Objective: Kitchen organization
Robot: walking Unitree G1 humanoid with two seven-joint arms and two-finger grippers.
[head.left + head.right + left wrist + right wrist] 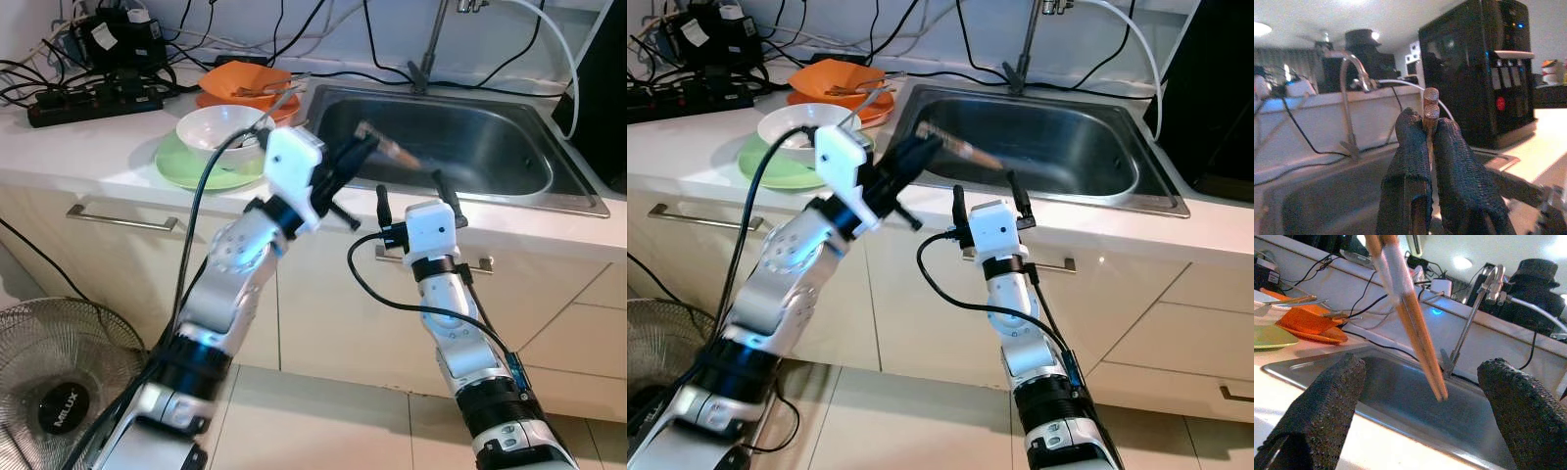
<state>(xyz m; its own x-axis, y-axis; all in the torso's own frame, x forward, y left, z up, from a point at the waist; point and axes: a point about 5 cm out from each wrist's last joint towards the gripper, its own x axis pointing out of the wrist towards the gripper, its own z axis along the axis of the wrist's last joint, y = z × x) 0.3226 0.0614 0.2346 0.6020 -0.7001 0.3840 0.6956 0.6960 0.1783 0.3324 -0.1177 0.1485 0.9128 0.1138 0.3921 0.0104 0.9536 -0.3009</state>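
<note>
My left gripper (364, 147) is shut on a pair of wooden chopsticks (390, 148) and holds them out over the steel sink (490, 186). From the left wrist the chopsticks' ends (1430, 104) poke up between the black fingers (1454, 161). My right gripper (411, 194) stands open at the sink's front rim, just under the chopsticks, with nothing between its fingers. Through the right wrist camera the chopsticks (1410, 318) hang slanted above the sink basin (1400, 396), between the two open fingers (1322, 401).
On the counter left of the sink sit a white bowl (220, 125) on a green plate (191, 166) and an orange dish (240, 83) with utensils. A tap (431, 39) and hose stand behind. Power strips and cables (83, 103) lie at the back left. A fan (59, 382) stands on the floor.
</note>
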